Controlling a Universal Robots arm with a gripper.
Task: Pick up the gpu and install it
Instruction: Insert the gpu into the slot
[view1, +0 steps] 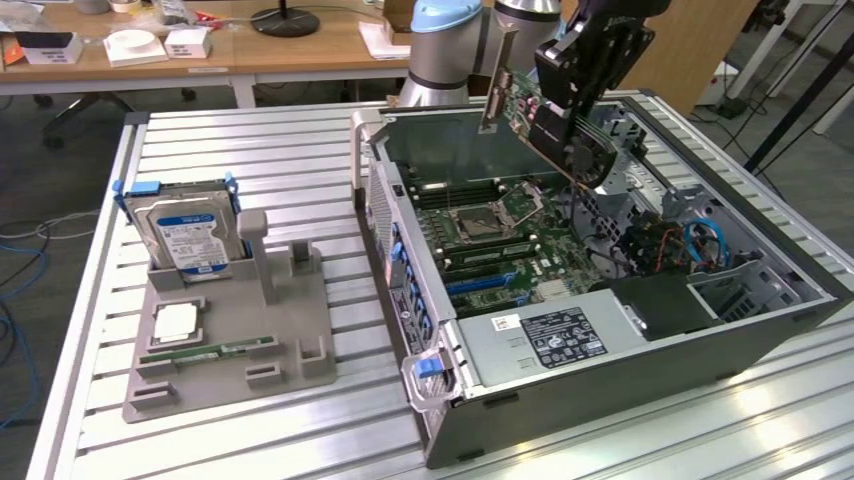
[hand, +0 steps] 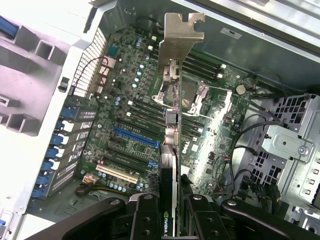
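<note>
The gpu (view1: 523, 112), a green card with a black cooler and a silver end bracket, hangs on edge above the open computer case (view1: 781, 262). My gripper (view1: 577, 95) is shut on it from above. In the wrist view the gpu (hand: 177, 40) is edge-on, its bracket farthest from the camera, and my gripper (hand: 170, 217) clamps it with black fingers (hand: 145, 220) on either side. Below it lies the motherboard (hand: 135, 95) with a long blue slot (hand: 136, 136). The card is apart from the board, touching no slot.
A grey holder (view1: 227, 370) on the slatted metal table (view1: 280, 150) at the exterior view's left carries a silver hard drive (view1: 187, 225), a processor chip (view1: 176, 322) and a narrow memory stick (view1: 207, 350). Drive cages and cables (view1: 667, 240) fill the case's right side.
</note>
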